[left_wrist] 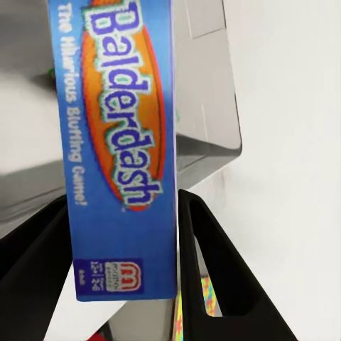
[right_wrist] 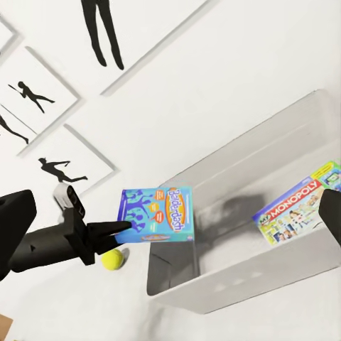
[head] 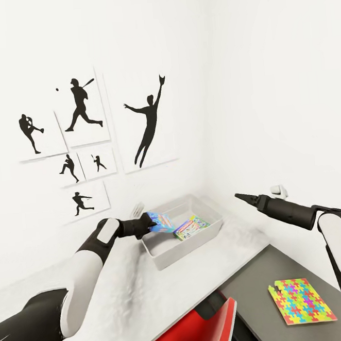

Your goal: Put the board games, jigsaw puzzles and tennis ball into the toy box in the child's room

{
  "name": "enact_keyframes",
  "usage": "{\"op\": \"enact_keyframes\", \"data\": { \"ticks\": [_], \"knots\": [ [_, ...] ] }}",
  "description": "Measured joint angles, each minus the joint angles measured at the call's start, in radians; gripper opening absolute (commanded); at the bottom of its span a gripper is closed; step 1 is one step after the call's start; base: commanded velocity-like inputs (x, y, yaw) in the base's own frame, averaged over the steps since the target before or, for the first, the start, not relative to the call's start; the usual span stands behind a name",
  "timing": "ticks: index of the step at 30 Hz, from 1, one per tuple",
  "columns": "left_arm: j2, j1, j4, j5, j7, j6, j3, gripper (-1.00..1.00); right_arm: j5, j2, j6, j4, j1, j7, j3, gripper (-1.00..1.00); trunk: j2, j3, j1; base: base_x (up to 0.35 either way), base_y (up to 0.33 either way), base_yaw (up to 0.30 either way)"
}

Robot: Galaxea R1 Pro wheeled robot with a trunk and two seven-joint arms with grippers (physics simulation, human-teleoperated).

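My head camera looks forward and down from above onto the table (head: 123,278) and its corner wall, taking in both arms from a fair way back. My left wrist camera sits very close, sighting along its fingers (left_wrist: 213,270) at the blue board game (left_wrist: 121,142) and the toy box (left_wrist: 206,85) wall behind. My right wrist camera looks from farther off, across to the toy box (right_wrist: 234,284). All three views share the toy box (head: 167,253) and blue board game (head: 162,221).
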Motion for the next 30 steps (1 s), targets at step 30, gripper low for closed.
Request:
{"op": "enact_keyframes", "data": {
  "ticks": [30],
  "knots": [
    [-0.007, -0.008, 0.0, -0.003, -0.011, 0.004, -0.004, -1.0, -0.004, 0.0, 0.0, 0.0, 0.0, 0.002, 0.0, 1.0, 0.0, -0.018, 0.0, 0.0, 0.0, 0.0]
  ]
}}
